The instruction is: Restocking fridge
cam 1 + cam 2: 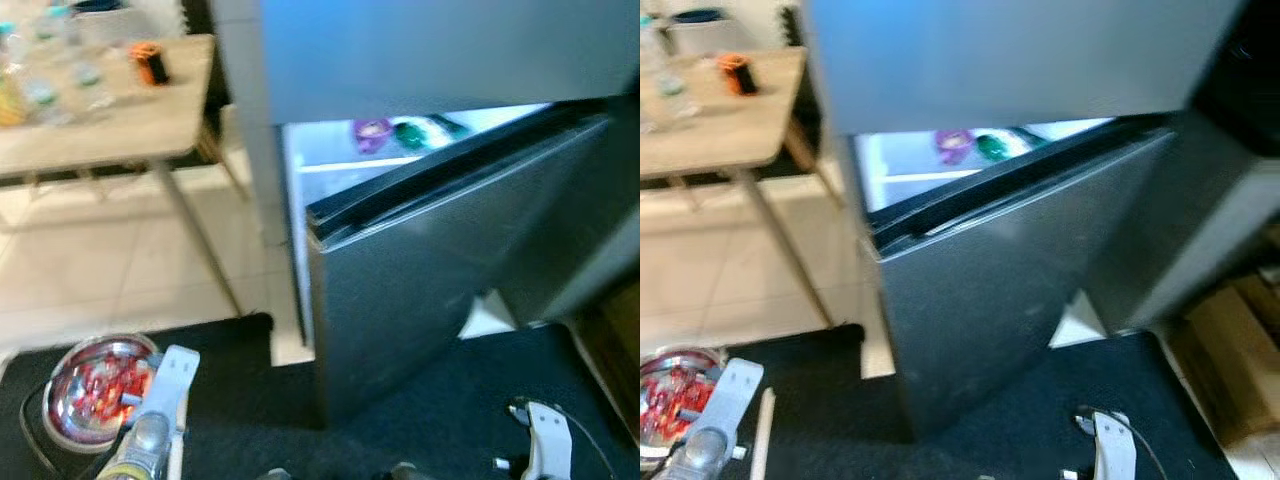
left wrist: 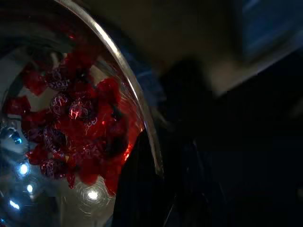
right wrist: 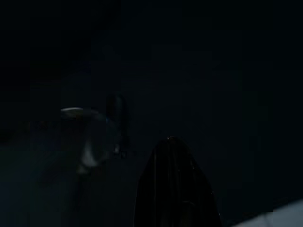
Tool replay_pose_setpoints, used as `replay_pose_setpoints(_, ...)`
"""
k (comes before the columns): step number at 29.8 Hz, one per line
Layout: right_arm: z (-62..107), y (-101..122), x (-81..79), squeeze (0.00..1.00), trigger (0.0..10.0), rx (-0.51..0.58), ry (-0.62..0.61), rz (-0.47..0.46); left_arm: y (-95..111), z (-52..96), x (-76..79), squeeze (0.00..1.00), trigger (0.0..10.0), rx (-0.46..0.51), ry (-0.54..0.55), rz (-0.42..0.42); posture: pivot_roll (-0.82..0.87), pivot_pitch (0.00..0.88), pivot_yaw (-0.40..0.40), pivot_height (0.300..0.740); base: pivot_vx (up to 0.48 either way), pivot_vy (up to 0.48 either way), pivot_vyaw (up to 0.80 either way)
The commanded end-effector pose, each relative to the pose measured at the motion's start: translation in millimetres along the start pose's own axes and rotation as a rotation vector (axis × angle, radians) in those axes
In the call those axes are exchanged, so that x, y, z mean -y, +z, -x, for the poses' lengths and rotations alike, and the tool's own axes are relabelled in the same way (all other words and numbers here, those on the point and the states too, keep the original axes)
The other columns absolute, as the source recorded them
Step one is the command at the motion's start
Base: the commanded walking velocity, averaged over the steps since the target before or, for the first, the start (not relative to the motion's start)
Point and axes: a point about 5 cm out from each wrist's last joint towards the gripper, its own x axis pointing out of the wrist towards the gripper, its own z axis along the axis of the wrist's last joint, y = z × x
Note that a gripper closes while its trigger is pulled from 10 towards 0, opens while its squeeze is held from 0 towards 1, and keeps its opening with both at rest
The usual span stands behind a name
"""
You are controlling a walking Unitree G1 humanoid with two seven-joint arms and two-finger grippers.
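In the lower left of the frame, the left claw (image 1: 100,410) holds a shiny metal bowl (image 1: 60,420) of red-wrapped sweets (image 2: 75,127); the left wrist view shows a dark finger (image 2: 137,189) lying against the bowl's rim, so the claw is closed on it. The bowl sits low in front of the robot over a black surface (image 1: 400,410) that runs across the bottom of the frame.

The grey fridge (image 1: 420,60) fills the centre and upper right. Its lower door (image 1: 430,260) stands partly ajar, and through the gap a lit white shelf (image 1: 340,160) shows a purple container (image 1: 371,132) with something green (image 1: 410,133) just beside it.

At the lower right, the right arm (image 1: 545,440) hangs low; its wrist view is very dark, with one black finger (image 3: 175,184) made out, and I cannot tell whether the right claw is open or closed.

In the upper left, a wooden tabletop (image 1: 120,120) on thin legs carries clear bottles (image 1: 40,95) and a small orange-and-black object (image 1: 151,63), blurred. Pale floor tiles (image 1: 100,270) lie beneath it.
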Motion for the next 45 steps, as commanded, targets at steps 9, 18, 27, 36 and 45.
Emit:
replay_pose_setpoints(9, 2.9, -22, -2.2, 0.0, 10.0, -0.04, -0.019, -0.018, 13, -0.5, 17.0, 0.0, 10.0, 0.049, -0.089, -0.037, -0.02, 0.042, 0.02, 0.74, 0.0, 0.0, -0.44)
replay_pose_setpoints(18, 3.6, -29, -4.9, 0.0, 10.0, -0.058, -0.016, 0.001, 10, 1.4, 25.2, 0.0, 10.0, 0.046, -0.143, -0.027, -0.02, 0.037, 0.017, 0.74, 0.0, 0.0, 0.0)
replay_pose_setpoints(27, 1.8, -26, -8.7, 0.0, 10.0, -0.057, -0.012, 0.028, 37, 3.8, 50.2, 0.0, 10.0, 0.157, -0.313, 0.076, -0.02, 0.023, 0.013, 0.74, 0.0, 0.0, 0.0)
replay_pose_setpoints(36, 2.2, -29, -8.5, 0.0, 10.0, -0.077, -0.025, 0.063, 53, 4.0, 57.5, 0.0, 10.0, 0.196, -0.385, 0.125, -0.02, 0.021, 0.012, 0.74, 0.0, 0.0, 0.0)
replay_pose_setpoints(45, 4.3, -37, -6.7, 0.0, 10.0, -0.103, -0.044, 0.078, 55, 14.0, 87.2, 0.0, 10.0, 0.213, -0.563, 0.095, -0.03, 0.032, 0.026, 0.74, 0.0, 0.0, 0.0)
